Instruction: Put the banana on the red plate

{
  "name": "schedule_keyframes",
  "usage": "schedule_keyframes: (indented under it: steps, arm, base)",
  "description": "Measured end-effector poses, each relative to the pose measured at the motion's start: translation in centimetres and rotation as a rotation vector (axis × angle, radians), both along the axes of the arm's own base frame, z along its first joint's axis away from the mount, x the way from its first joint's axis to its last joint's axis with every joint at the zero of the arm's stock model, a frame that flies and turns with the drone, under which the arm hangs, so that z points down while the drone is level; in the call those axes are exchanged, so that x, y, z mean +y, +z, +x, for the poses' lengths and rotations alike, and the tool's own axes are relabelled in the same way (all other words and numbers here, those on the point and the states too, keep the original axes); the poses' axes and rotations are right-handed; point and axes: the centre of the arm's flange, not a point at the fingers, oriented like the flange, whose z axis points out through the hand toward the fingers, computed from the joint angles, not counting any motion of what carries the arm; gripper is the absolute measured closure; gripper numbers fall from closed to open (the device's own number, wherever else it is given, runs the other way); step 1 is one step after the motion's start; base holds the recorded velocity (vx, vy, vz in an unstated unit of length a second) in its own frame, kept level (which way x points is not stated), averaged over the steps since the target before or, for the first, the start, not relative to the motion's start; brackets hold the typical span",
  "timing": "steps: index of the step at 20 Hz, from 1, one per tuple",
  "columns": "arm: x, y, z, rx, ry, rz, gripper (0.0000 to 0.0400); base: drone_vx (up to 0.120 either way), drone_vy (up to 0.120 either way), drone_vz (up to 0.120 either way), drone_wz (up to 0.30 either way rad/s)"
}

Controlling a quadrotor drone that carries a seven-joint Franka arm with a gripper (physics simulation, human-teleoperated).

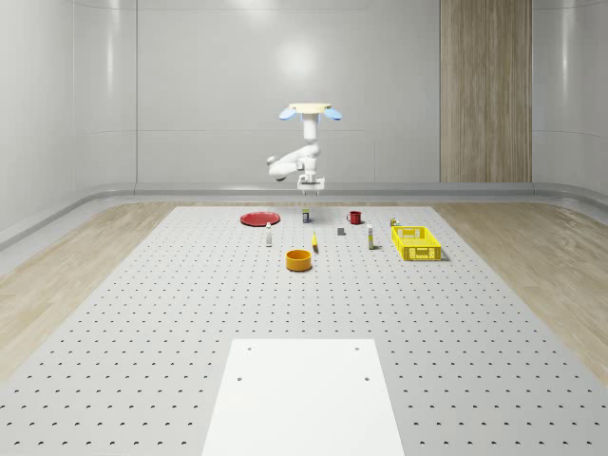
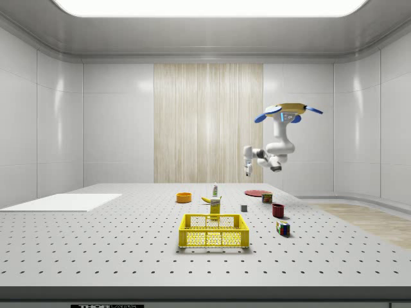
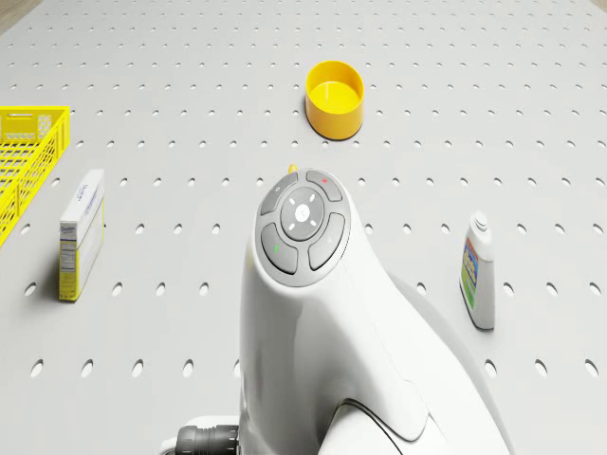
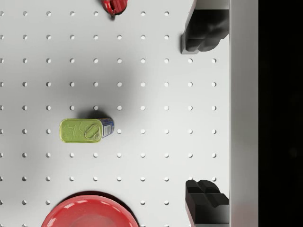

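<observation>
The banana (image 1: 314,242) is a small yellow shape lying on the perforated table beside the yellow bowl (image 1: 299,259); in the side view the banana (image 2: 206,200) lies behind the yellow basket. The red plate (image 1: 258,219) rests flat at the far side of the table and also appears as the red plate (image 2: 255,192) and the plate rim (image 4: 90,213). The drone (image 1: 309,112) hovers high over the far part of the table, arm hanging down. My gripper (image 1: 310,190) is open and holds nothing, well above the table. Its fingers (image 4: 203,30) stand wide apart around the gripper (image 4: 203,116).
A green-topped can (image 4: 86,130) stands below the gripper, between the plate and a red mug (image 1: 354,218). A yellow basket (image 1: 416,242), a box (image 3: 81,234), a bottle (image 3: 478,270) and a grey cube (image 1: 341,231) stand around. A white panel (image 1: 304,394) lies at the near side.
</observation>
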Motion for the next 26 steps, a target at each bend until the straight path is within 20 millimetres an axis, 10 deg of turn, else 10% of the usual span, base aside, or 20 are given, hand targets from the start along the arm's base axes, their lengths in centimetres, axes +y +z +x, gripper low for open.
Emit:
schedule_keyframes:
  steps: [26]
  arm:
    - [-0.01,-0.01,0.00,0.000,0.000,-0.001,0.0000]
  base:
    - [0.120,0.008,-0.058,0.000]
